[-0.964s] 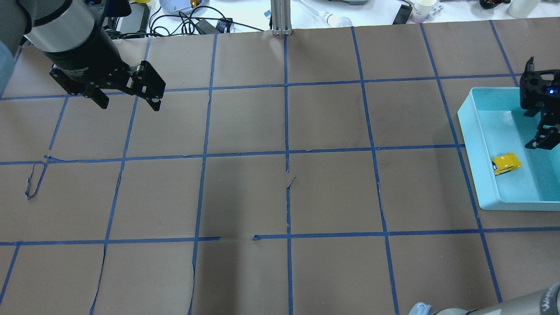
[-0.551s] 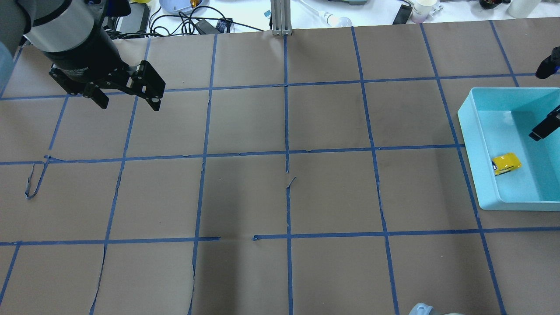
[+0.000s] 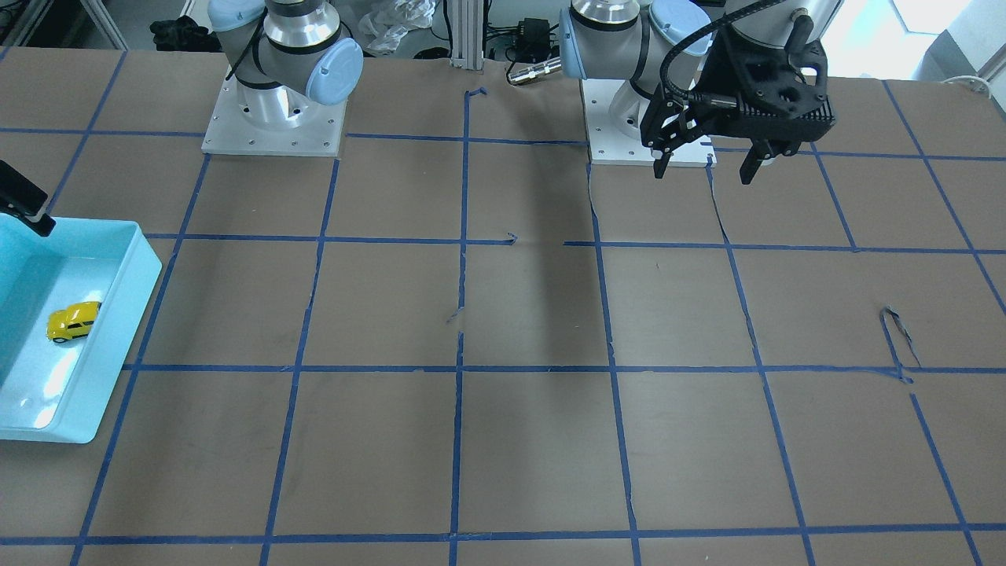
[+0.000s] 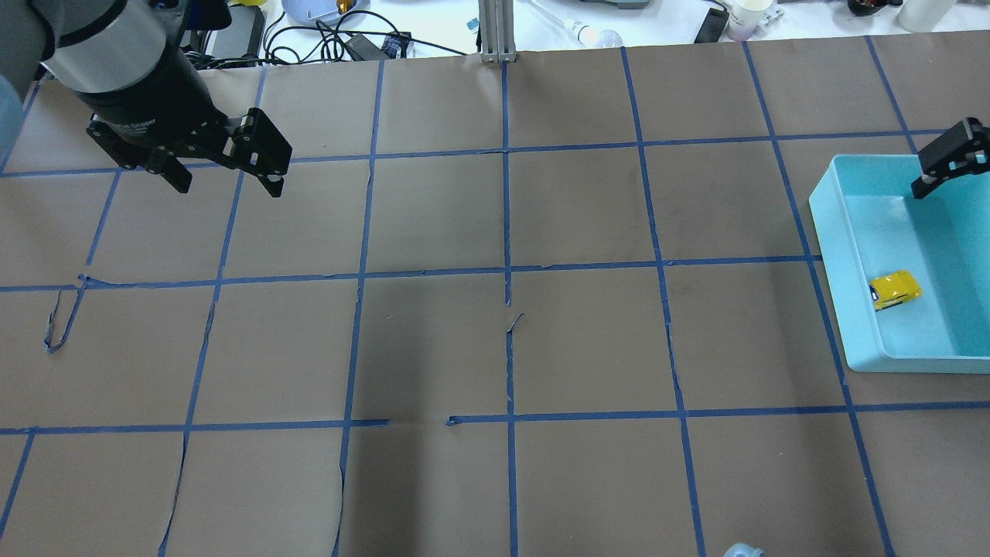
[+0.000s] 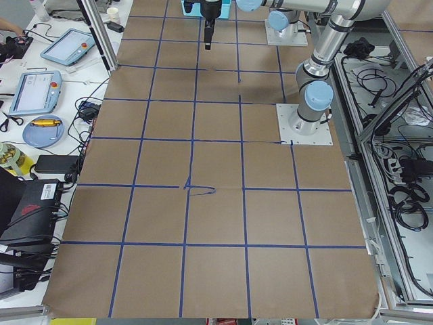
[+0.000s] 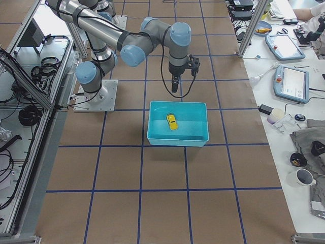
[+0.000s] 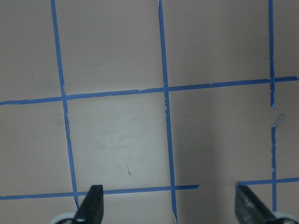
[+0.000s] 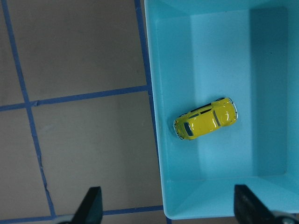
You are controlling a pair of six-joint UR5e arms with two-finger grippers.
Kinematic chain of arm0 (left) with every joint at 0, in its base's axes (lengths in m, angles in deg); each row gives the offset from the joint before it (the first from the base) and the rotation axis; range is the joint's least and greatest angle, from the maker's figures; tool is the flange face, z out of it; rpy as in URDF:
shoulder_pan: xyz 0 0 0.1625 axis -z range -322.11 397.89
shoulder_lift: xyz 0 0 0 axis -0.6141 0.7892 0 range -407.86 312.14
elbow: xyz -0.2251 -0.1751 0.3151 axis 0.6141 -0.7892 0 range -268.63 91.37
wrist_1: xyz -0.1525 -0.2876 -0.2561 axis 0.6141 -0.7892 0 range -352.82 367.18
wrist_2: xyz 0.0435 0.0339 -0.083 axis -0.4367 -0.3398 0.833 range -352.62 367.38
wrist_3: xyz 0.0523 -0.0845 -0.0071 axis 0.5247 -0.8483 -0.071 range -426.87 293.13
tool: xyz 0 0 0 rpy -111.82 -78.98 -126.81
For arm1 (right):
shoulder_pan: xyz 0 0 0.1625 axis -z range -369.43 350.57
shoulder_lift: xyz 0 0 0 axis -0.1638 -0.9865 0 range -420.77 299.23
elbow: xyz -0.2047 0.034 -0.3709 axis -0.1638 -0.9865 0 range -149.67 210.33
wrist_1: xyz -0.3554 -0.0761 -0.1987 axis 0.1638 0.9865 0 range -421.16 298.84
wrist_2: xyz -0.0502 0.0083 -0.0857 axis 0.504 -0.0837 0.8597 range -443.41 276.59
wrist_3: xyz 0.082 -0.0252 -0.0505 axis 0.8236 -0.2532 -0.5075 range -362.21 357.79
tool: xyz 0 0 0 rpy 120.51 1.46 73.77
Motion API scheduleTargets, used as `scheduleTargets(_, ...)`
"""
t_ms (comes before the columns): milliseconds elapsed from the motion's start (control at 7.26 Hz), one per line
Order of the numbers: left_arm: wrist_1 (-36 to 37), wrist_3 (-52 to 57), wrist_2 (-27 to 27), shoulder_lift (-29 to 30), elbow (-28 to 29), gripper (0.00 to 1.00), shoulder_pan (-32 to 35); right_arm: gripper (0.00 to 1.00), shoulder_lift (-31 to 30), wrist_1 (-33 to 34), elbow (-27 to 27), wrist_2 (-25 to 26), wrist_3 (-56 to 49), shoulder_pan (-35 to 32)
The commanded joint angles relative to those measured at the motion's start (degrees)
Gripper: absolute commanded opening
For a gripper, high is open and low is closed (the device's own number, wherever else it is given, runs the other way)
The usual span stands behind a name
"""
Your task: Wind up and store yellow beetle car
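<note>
The yellow beetle car lies inside a light blue bin at the table's right end, near the bin's left wall. It also shows in the front view and the right wrist view. My right gripper is open and empty, high above the bin and apart from the car. Only one of its fingers shows overhead, over the bin's far edge. My left gripper is open and empty above the left of the table, and shows in the front view.
Brown paper with a blue tape grid covers the table. An aluminium post stands at the far edge, with cables, a cup and tablets beyond it. Both arm bases stand at the robot's side.
My right gripper has lifted away from the car and drawn toward the bin's far edge. The car stays in the bin. The left arm has not moved.
</note>
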Motion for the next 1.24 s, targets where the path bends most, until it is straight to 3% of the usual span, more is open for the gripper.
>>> scheduleTargets(0,0.0,0.0,-0.1,0.0,0.0,1.0,0.1,1.0,-0.3,-5.1,-4.1,2.9,9.1,-9.0)
scheduleTargets(551,0.0,0.0,-0.2,0.0,-0.1,1.0,0.2,1.0,-0.4,-4.9,-4.1,4.9,21.0,-22.0)
scheduleTargets(689,-0.2,0.0,-0.2,0.0,0.0,1.0,0.1,1.0,-0.5,-4.8,-4.3,4.4,28.0,-25.0)
scheduleTargets(1102,0.0,0.0,-0.1,0.0,-0.1,1.0,-0.1,1.0,-1.7,-4.8,-3.8,4.1,29.7,-30.9)
